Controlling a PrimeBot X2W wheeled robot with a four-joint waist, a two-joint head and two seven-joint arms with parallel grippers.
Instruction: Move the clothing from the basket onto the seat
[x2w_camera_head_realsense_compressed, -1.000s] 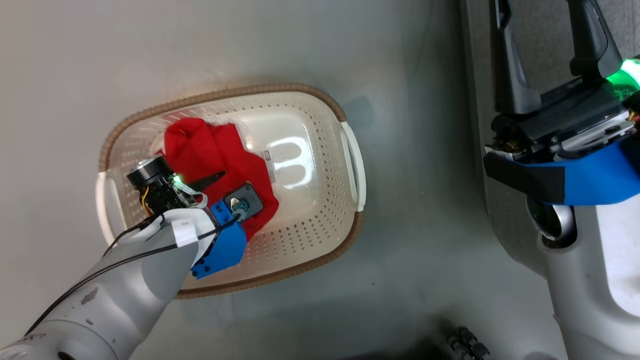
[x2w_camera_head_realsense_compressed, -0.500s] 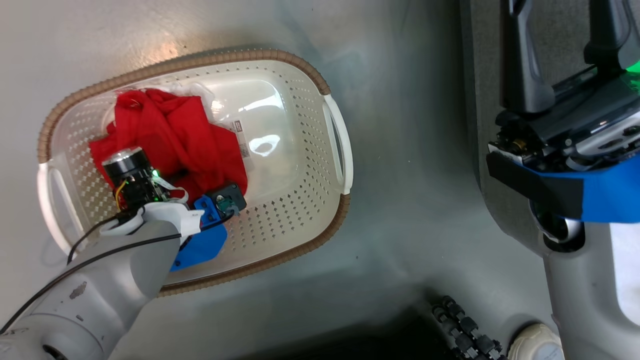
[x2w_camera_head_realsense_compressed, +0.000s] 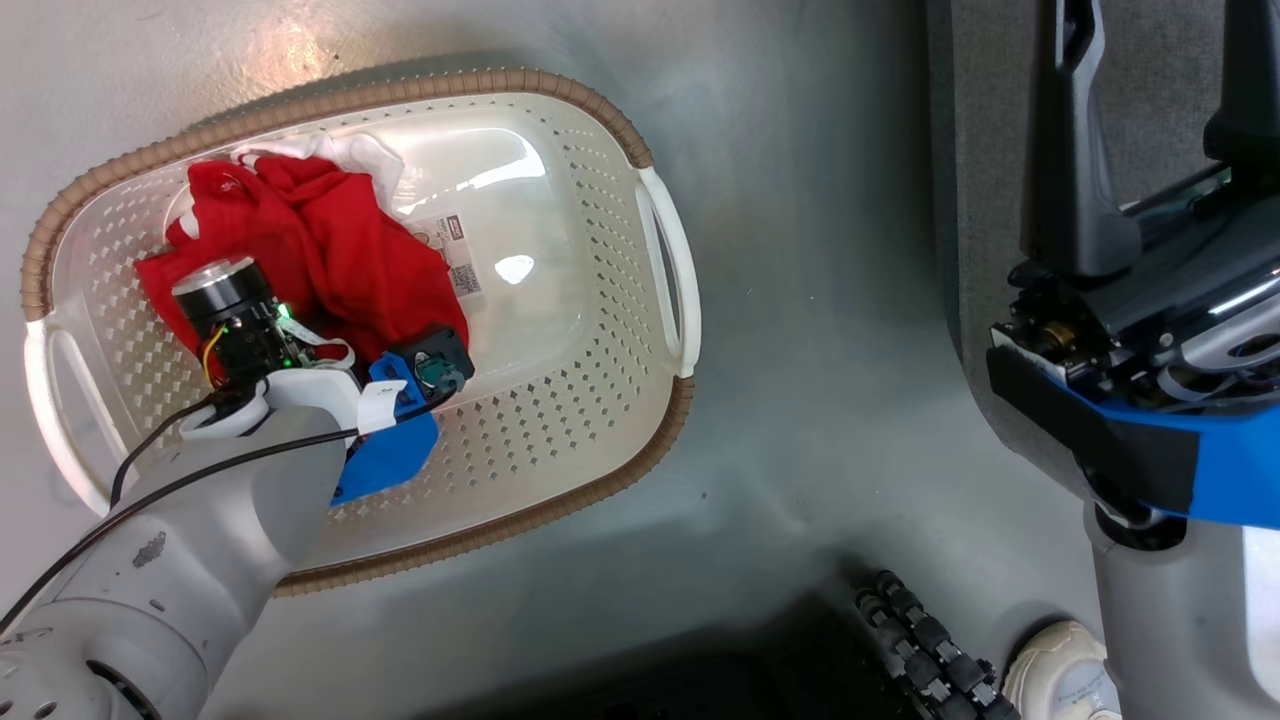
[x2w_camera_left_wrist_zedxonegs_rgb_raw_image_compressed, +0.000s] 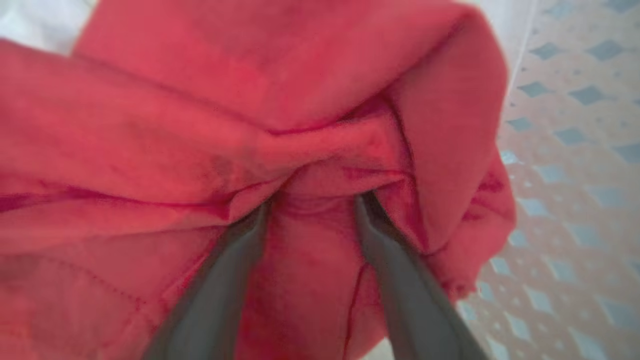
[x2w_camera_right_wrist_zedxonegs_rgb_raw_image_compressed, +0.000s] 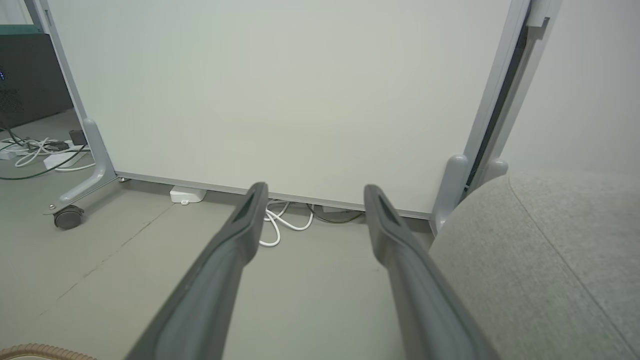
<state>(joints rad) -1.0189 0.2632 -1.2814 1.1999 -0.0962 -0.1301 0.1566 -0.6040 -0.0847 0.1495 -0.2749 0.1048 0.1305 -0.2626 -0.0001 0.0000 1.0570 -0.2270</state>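
The basket (x2w_camera_head_realsense_compressed: 560, 92) stands on the grey floor, cream with a brown rim. In its left half lies the clothing (x2w_camera_head_realsense_compressed: 330, 250), a crumpled bright red heap with a bit of white fabric (x2w_camera_head_realsense_compressed: 350, 152) at its far edge. My left arm (x2w_camera_head_realsense_compressed: 300, 400) reaches down into the basket over the heap. In the left wrist view my left gripper (x2w_camera_left_wrist_zedxonegs_rgb_raw_image_compressed: 312, 200) is open, both fingertips (x2w_camera_left_wrist_zedxonegs_rgb_raw_image_compressed: 367, 205) pressed into the red cloth (x2w_camera_left_wrist_zedxonegs_rgb_raw_image_compressed: 250, 100) with a raised fold between them. My right gripper (x2w_camera_right_wrist_zedxonegs_rgb_raw_image_compressed: 315, 192) is open and holds nothing, beside the light-grey seat (x2w_camera_right_wrist_zedxonegs_rgb_raw_image_compressed: 540, 260).
The seat's rounded edge (x2w_camera_head_realsense_compressed: 985, 150) runs down the right of the head view. A white panel on castors (x2w_camera_right_wrist_zedxonegs_rgb_raw_image_compressed: 280, 100) stands ahead of the right gripper, with cables (x2w_camera_right_wrist_zedxonegs_rgb_raw_image_compressed: 35, 150) at its foot. My base's black tread (x2w_camera_head_realsense_compressed: 920, 640) is at the bottom.
The head camera has shifted, so the basket sits further left in the picture. My left gripper has sunk into the red clothing; the finger seen over the cloth is now buried.
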